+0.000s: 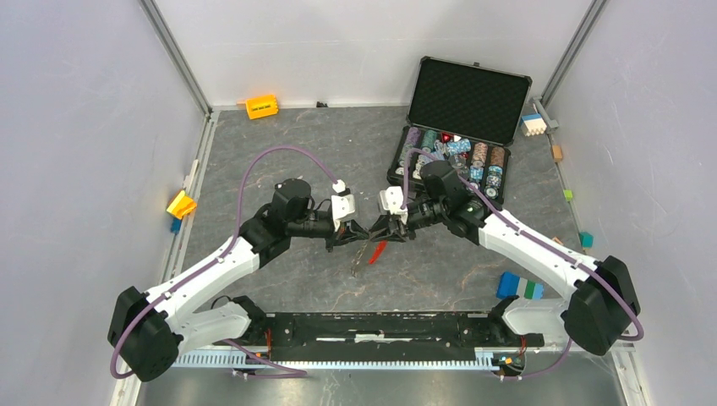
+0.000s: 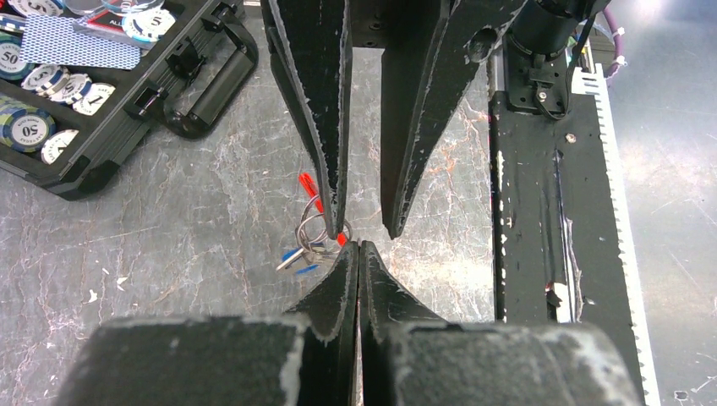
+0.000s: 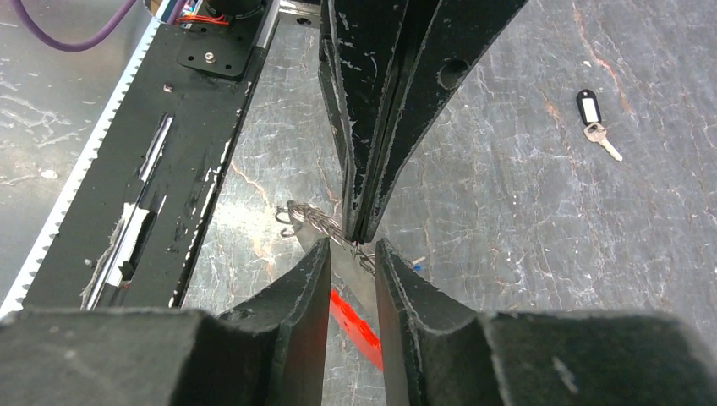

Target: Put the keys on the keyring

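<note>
Grey stone-patterned table [image 1: 296,152] from above, and both arms meet at its middle. The left hand [image 1: 358,232] and right hand [image 1: 382,230] are tip to tip. Just below them lies the thin silver chain keyring with its red oval fob [image 1: 378,251], and the small silver keys [image 1: 358,262] are bunched at its lower left end. An open black case of poker chips [image 1: 461,127] sits well behind.

Over to the left wrist: the left hand [image 2: 357,249] has its fingers pressed flat together, pinching at the keyring [image 2: 311,230], a speck of red right at the tips. The right hand [image 2: 365,228] comes in from above with a clear gap between its fingers. The keys [image 2: 296,256], showing slivers of blue, sit under the wire loops.

Now the right wrist: the right hand [image 3: 353,249] is spread, silver metal showing in the gap, with no grip that I can see. The left hand [image 3: 359,230] is clamped at the keyring's chain [image 3: 314,222], and the red fob [image 3: 357,328] lies below. Far off on the table rests a single silver key with a dark, white-faced tag [image 3: 594,127].
</note>
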Robot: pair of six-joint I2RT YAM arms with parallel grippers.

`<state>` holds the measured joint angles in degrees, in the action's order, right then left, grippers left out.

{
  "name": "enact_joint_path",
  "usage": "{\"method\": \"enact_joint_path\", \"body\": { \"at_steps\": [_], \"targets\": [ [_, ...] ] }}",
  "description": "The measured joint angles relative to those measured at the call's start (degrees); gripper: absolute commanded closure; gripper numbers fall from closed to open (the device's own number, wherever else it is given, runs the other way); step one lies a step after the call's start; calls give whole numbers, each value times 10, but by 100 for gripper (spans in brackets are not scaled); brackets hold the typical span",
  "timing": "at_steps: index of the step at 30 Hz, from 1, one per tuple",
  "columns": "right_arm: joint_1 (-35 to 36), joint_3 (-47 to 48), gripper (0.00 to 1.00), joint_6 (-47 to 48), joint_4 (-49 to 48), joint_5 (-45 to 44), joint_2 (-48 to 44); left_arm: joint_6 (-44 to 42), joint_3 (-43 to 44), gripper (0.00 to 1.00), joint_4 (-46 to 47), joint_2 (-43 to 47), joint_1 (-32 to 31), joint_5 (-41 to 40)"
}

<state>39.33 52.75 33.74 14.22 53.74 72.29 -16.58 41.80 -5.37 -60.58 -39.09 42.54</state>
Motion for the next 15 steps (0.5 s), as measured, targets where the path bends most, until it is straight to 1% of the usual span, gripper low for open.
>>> {"method": "enact_joint_path", "body": {
  "at_steps": [6, 15],
  "targets": [
    [0, 0, 70, 2, 0, -2, 10, 3, -2, 98, 3, 0, 0, -2],
    [14, 0, 75, 10, 1, -21, 20, 5, -7, 98, 9, 0, 0, -3]
  ]
}}
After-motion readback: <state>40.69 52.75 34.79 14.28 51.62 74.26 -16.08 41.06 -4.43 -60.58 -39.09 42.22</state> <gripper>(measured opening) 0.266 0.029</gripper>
